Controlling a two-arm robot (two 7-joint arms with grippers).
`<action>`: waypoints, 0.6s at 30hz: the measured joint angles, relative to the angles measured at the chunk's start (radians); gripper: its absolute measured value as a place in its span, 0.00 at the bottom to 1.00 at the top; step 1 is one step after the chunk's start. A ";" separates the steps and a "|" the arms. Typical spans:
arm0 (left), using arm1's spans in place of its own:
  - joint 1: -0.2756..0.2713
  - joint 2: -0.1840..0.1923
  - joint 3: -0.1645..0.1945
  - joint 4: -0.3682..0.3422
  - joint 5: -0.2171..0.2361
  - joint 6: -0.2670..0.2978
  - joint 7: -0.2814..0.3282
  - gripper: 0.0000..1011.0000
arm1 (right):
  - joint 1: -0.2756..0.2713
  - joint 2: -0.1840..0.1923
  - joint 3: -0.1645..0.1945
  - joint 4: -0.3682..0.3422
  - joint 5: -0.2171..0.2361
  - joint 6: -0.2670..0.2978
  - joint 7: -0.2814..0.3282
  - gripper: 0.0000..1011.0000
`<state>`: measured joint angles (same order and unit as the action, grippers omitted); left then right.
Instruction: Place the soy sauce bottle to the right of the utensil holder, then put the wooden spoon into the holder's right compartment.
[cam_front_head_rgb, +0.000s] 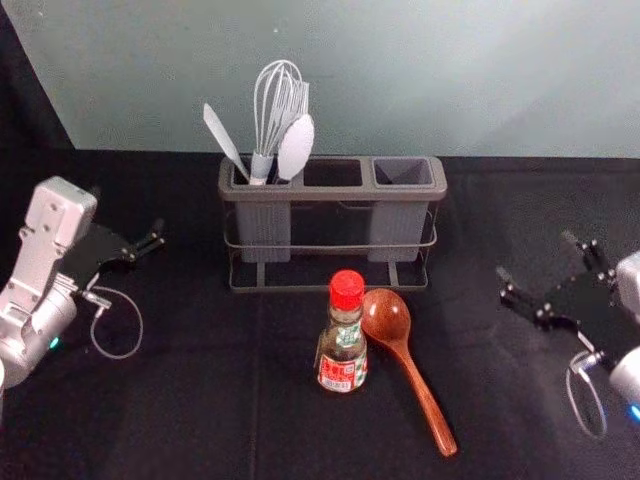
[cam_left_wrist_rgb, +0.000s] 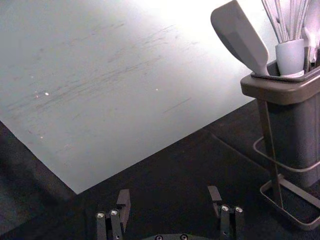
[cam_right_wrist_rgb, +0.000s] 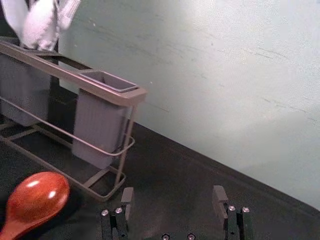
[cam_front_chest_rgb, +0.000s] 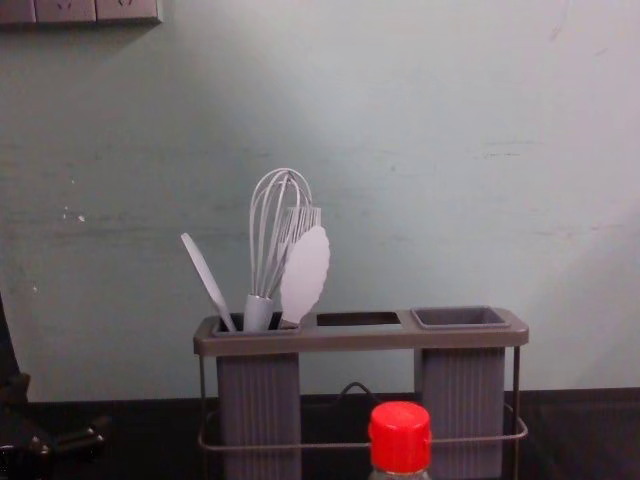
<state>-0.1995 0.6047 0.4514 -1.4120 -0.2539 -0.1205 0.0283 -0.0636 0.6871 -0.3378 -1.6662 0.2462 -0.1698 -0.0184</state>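
Observation:
The soy sauce bottle (cam_front_head_rgb: 342, 345), red-capped, stands upright in front of the utensil holder (cam_front_head_rgb: 333, 192); its cap (cam_front_chest_rgb: 400, 437) rises in the chest view. Right beside it lies the wooden spoon (cam_front_head_rgb: 408, 365), bowl toward the holder; the spoon's bowl (cam_right_wrist_rgb: 39, 196) shows in the right wrist view. The holder's right compartment (cam_right_wrist_rgb: 101, 117) has nothing in it. My left gripper (cam_front_head_rgb: 150, 240) is left of the holder, open; its fingertips (cam_left_wrist_rgb: 169, 195) face bare cloth. My right gripper (cam_front_head_rgb: 536, 260), also open, is right of the spoon; its fingers (cam_right_wrist_rgb: 174, 196) hold nothing.
A whisk (cam_front_head_rgb: 278, 110), a spatula (cam_front_head_rgb: 224, 138) and other pale utensils stand in the holder's left compartment. Black cloth (cam_front_head_rgb: 520, 400) covers the table, and a pale wall (cam_front_head_rgb: 480, 80) rises behind it.

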 joint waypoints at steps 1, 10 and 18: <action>0.000 0.000 0.000 0.000 0.000 0.000 0.000 1.00 | -0.007 0.001 0.003 -0.006 0.001 -0.001 0.000 0.99; 0.000 0.000 0.000 0.000 0.000 0.000 0.000 1.00 | -0.102 0.004 0.034 -0.081 0.033 -0.048 0.018 0.99; 0.000 0.000 0.000 0.000 0.000 0.000 0.000 1.00 | -0.146 -0.002 0.038 -0.145 0.080 -0.063 0.089 0.99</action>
<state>-0.1995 0.6047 0.4514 -1.4120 -0.2539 -0.1205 0.0283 -0.2099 0.6847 -0.3002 -1.8110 0.3266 -0.2328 0.0710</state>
